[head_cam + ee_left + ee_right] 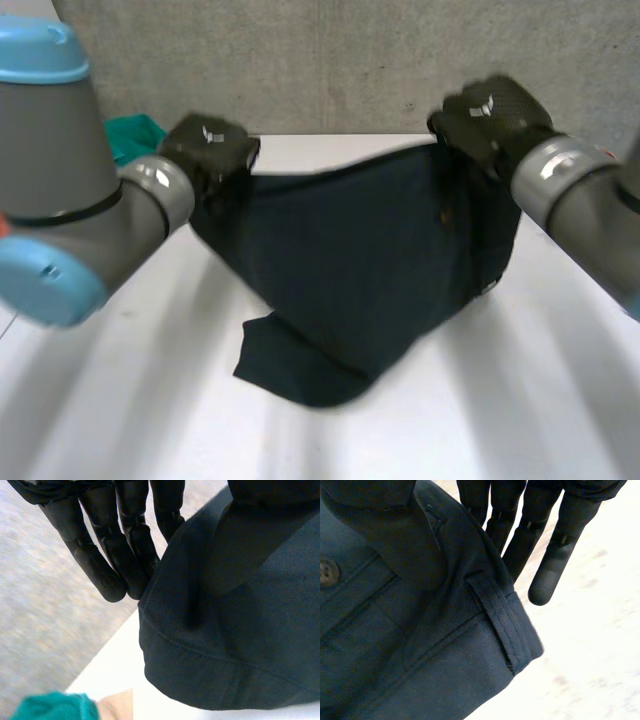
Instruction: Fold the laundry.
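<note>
The dark navy trousers hang stretched between the two hands. Their upper edge is lifted off the white table, while the lowest fold sags down and rests on it.

The right hand holds the waistband end. In its wrist view the thumb lies over the cloth beside a belt loop, with a button further in. Straight fingers back the cloth from behind, so it is a pinch and not a full wrap. The left hand pinches the opposite end the same way, just above the stitched hem, with its fingers behind the cloth and its thumb in front.

A green cloth lies on the table beyond the trousers' left end, near the left hand.

Both grips look shallow, so I think the main risk is one end slipping out if the hands pull further apart or swing quickly. The bunched fold on the table could also drag or get trapped under the trousers as they are laid down, leaving a crooked crease. A sweep towards the left end might also catch the green cloth.
</note>
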